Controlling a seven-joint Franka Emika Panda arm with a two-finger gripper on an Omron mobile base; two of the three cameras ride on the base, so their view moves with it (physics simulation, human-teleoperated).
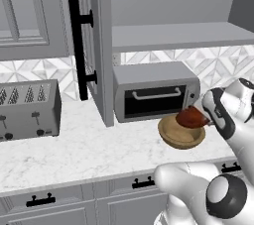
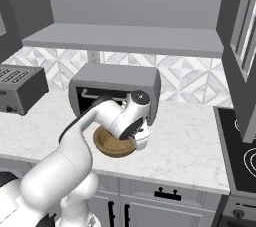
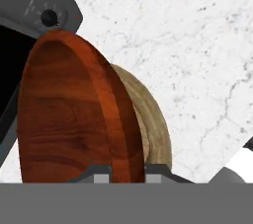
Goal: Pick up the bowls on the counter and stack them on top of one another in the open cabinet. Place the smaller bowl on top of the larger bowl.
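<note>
There are two bowls in the scene. The larger bowl (image 1: pixel 181 134), tan and wooden, sits on the counter (image 1: pixel 74 154) just in front of the toaster oven (image 1: pixel 155 90). In the right base view the same tan bowl (image 2: pixel 111 144) lies partly behind the white arm. The smaller bowl (image 1: pixel 191 117), glossy and reddish-brown, is above the tan one, tilted, at the tip of the gripper (image 1: pixel 204 118). From the left base view I cannot tell whether the two bowls touch each other.

In the hand view the smaller bowl (image 3: pixel 69 119) stands almost on its edge and its rim passes between the two finger tips at the bottom of the picture, so the gripper (image 3: pixel 127 172) is clamped on this rim. Behind it, a part of the larger bowl (image 3: pixel 150 124) is seen, and behind that the white marble counter (image 3: pixel 183 35).

There is one open cabinet (image 1: pixel 178 34) above the toaster oven, with one plain grey shelf, and nothing stands on it. Its door (image 1: pixel 101 45) is swung outward and carries one long black bar handle (image 1: pixel 77 45). One silver toaster (image 1: pixel 27 110) stands on the counter at the left. In the right base view one stove (image 2: pixel 242 156) is at the right edge. Below the counter, three black drawer handles are visible in the left base view.
</note>
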